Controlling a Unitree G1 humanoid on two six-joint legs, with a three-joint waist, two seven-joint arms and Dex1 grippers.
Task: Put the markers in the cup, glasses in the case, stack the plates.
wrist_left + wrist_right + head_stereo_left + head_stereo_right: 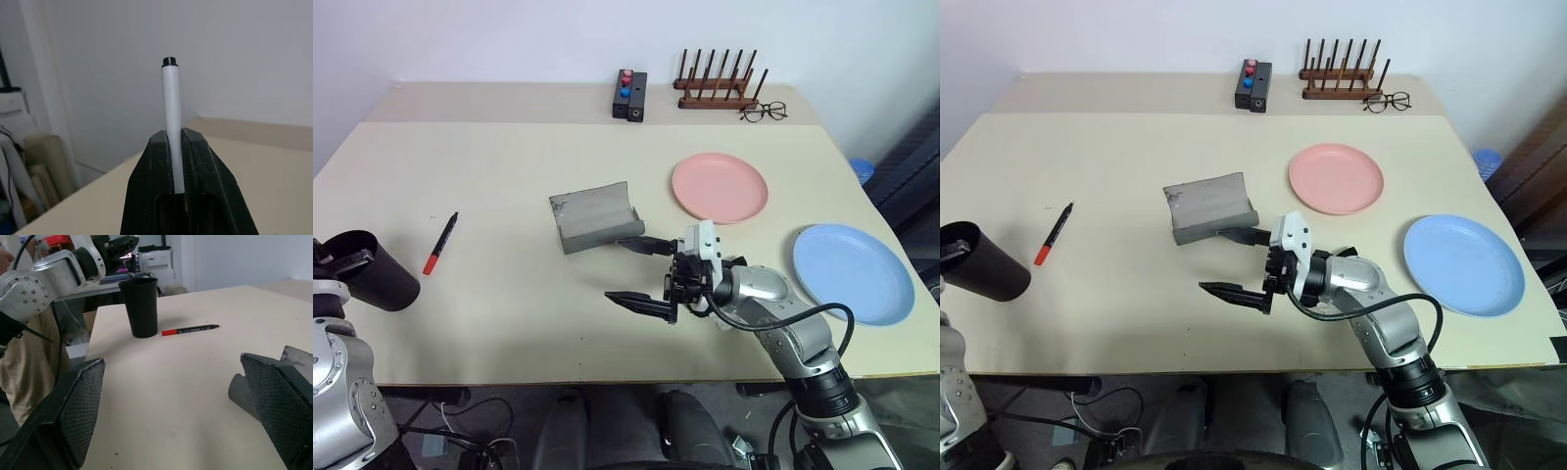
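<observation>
While the left gripper (pixel 178 147) clamps the white marker (pixel 172 122) in the left wrist view, the marker stands straight up out of the closed black fingers (pixel 146 196), black cap at frame centre-top, beige table (pixel 274 171) lower right behind it.

Left eye view: black cup (pixel 372 269) at far left edge, mid-height, standing on the table (pixel 509 157). Black marker with red tip (pixel 440 242) lies on the table just right of the cup, apart from it. Grey case (pixel 592 215) sits centre frame, lid open. Pink plate (pixel 719 187) right of centre, upper half; light blue plate (pixel 852 272) far right, mid-height, apart from the pink one, not stacked. Right gripper (pixel 634 274) centre-lower, pointing toward frame left, fingers spread wide, holding nothing; upper finger close to the case's lower right corner, contact unclear. Thin clear spectacles (pixel 764 112), wooden rack (pixel 718 83) and black box with red and blue knobs (pixel 629 95) along the top edge.

Right eye view: same layout, cup (pixel 984 261) at far left, case (pixel 1209 208) centre.

Right wrist view: two wide-apart fingers (pixel 78 411) at the bottom corners, empty between. Cup (pixel 141 307) upper left, red-tipped marker (pixel 190 329) just right of it, case corner (pixel 293 357) at right edge. Left arm (pixel 54 271) top left above the cup.
</observation>
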